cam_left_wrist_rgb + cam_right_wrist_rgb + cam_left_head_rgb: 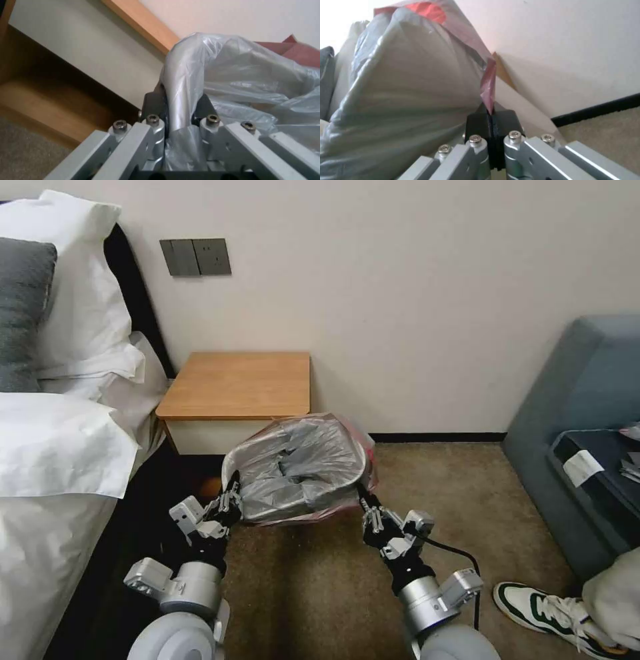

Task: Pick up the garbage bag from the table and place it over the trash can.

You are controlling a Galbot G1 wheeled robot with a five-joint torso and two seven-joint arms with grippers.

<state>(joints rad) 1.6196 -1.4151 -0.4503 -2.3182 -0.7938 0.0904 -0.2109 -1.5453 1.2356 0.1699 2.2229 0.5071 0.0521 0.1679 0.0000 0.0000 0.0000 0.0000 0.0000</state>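
Note:
The garbage bag point(297, 467), crinkly grey plastic with a pinkish-red edge, lies stretched over the trash can point(364, 455), which is held up above the carpet in front of the table point(237, 383). The can's cream rim shows through the plastic. My left gripper point(230, 501) is at the can's near left corner; in the left wrist view the left gripper point(178, 100) is shut on the garbage bag point(246, 75) where it wraps the rim. At the near right corner, my right gripper point(365, 508) holds the bag; in the right wrist view its pads point(480, 125) pinch the pinkish-red edge point(488, 87).
A bed with white pillows point(60, 400) lies close on the left. A blue-grey sofa point(580, 433) stands at the right, and a person's shoe point(547, 607) rests on the carpet at lower right. A black cable point(460, 553) trails behind my right arm.

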